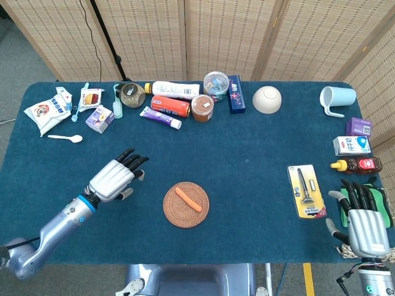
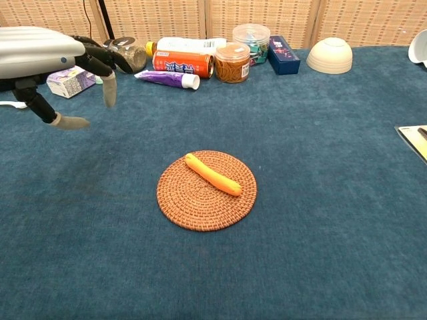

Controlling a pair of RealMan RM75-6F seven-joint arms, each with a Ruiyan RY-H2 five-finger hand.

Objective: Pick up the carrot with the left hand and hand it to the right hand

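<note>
The left hand (image 1: 114, 179) hovers above the table left of the mat (image 1: 173, 213), fingers spread, holding nothing: this looks like the approach. The carrot (image 1: 188, 198) lies untouched on the mat. The right hand (image 1: 363, 225) waits at the right edge, empty, fingers apart. Next call: swing right, drop, and close around the carrot.

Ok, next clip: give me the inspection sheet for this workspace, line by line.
Surface: table with blue cloth.
Job's things: carrot lying on round woven mat, untouched.
Clutter: back row of bottles, jars, toothpaste, bowl; snack bags and spoon far left; mug, cartons, razor pack on the right.
Hands: left hand open, above the cloth left of the mat; right hand open at the right edge.
Cables: black cable on the screen.
Surroundings: woven folding screens.
</note>
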